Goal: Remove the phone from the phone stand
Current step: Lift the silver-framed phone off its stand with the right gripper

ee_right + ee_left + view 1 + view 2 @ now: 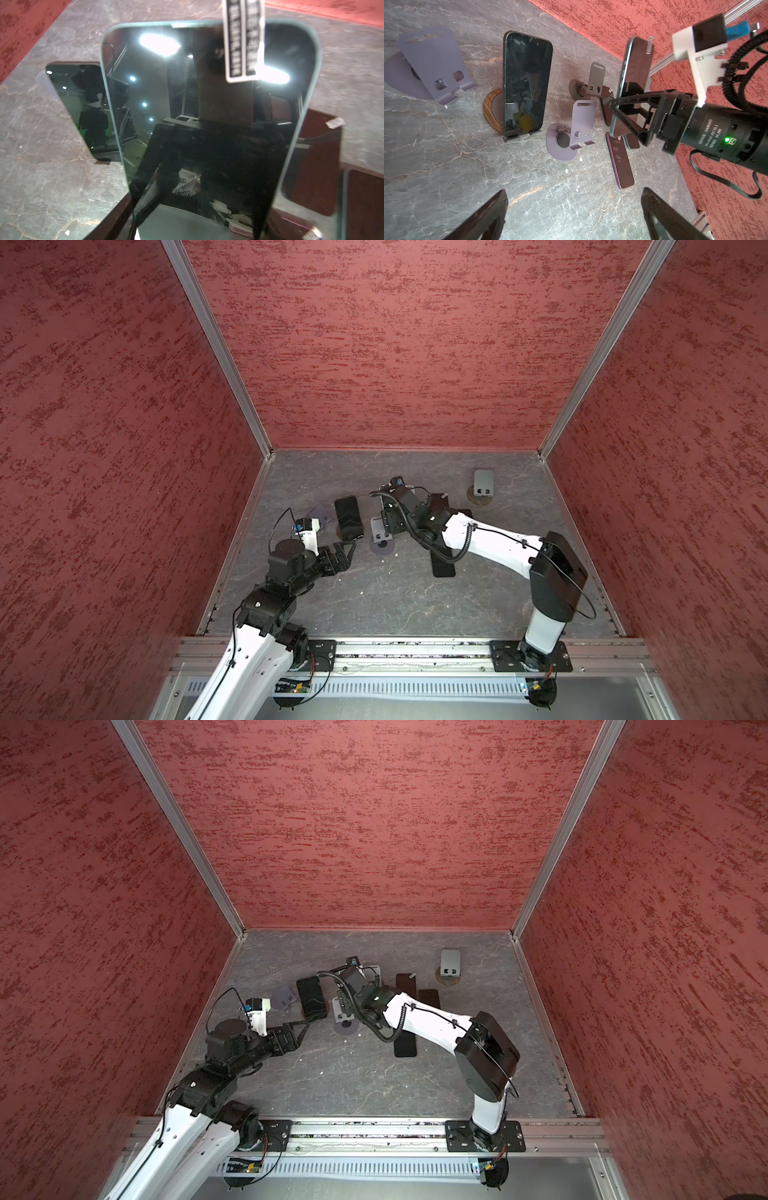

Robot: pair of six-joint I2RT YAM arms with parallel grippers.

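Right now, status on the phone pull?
Left gripper open, near second phone on wood-base stand. Right gripper shut on teal-edged phone, held off the table. Loose phones lie flat beneath it.

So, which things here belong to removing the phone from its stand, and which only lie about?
In the job: right gripper, shut on the lifted phone; left gripper, open; black phone on its wooden-ringed stand.
Lying about: empty purple stand; second purple stand; empty grey stand; purple phone flat on the table.
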